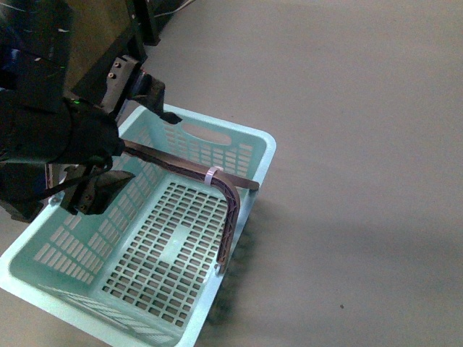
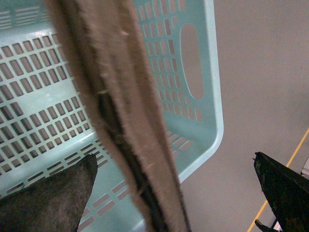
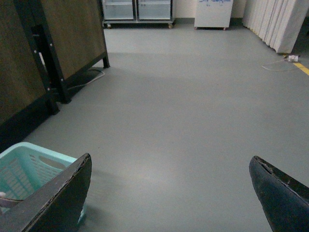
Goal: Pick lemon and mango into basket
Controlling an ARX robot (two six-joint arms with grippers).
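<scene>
The light turquoise basket stands on the grey floor with a brown strap in it. The brown strap crosses the inside, tied with a white zip tie. My left gripper hangs open over the basket's far left corner. In the left wrist view the strap runs between the open left gripper's fingers without touching them, above the basket. My right gripper is open over bare floor, with the basket's corner beside one finger. The lemon and the mango are out of view.
A dark wooden panel on a black frame stands beyond the basket. Further off are a white cabinet, a loose cable and a yellow floor line. Grey floor stretches to the basket's right.
</scene>
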